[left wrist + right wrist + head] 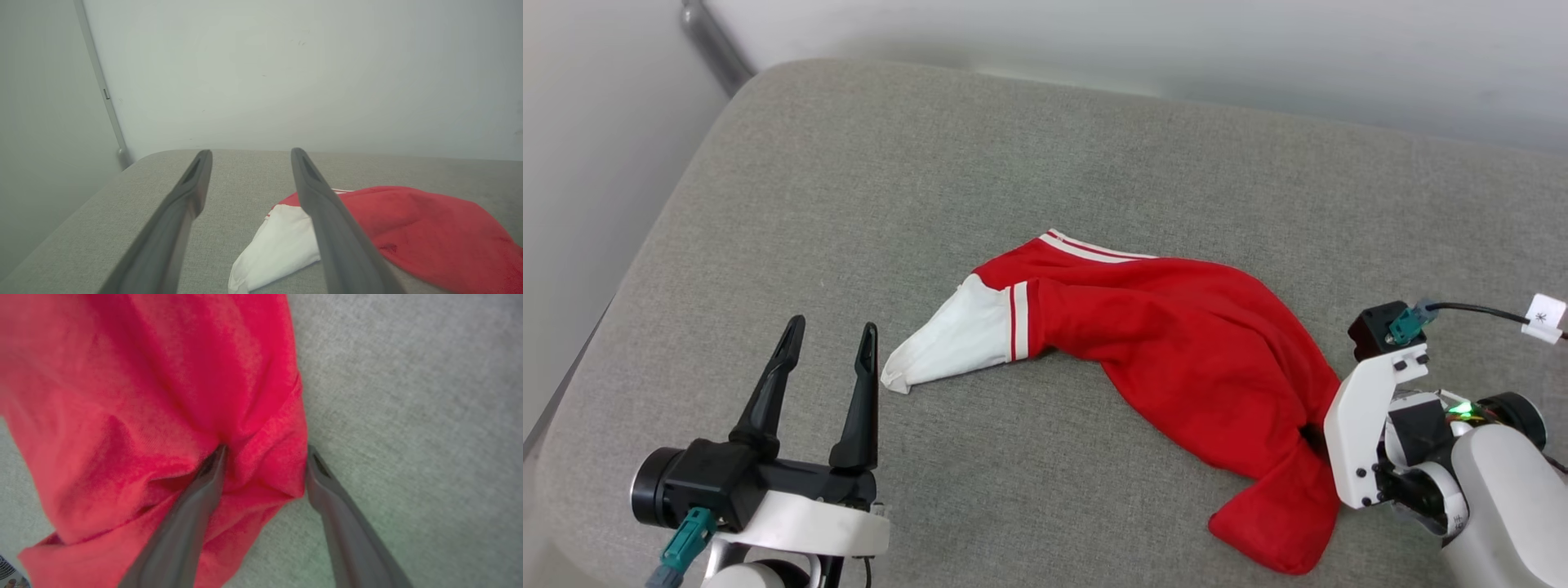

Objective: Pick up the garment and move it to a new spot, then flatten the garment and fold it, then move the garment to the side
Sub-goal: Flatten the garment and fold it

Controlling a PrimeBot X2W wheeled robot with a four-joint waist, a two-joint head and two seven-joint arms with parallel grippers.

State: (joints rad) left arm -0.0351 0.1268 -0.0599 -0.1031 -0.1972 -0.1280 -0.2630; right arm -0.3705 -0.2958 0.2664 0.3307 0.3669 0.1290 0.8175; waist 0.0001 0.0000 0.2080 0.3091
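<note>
Here the two dark fingers (192,514) of the right gripper (265,449) stand spread, not pinching. One tip is dug into a crease of the garment (143,396) and the other rests on the bare grey cushion (408,416) just beside the cloth's edge. A raised ridge of red fabric lies between them, which looks like the setup for closing on a gathered fold rather than a single flat layer. In the head view that wrist is tipped steeply down at the garment's lower right end, where the cloth bunches into a narrow tail, so its own housing hides the tips there. The left gripper (833,327) also has its fingers wide apart and holds nothing. It hovers over the cushion just beside the white sleeve (956,335) without touching it, probably parked to take that end once the other side is secured. The garment lies crumpled and twisted across the middle of the cushion, running from the sleeve and striped trim on the left to the red tail on the right, with no print showing. My judgement is that the first pick-up is just being attempted, and flattening and folding are not yet begun.
</note>
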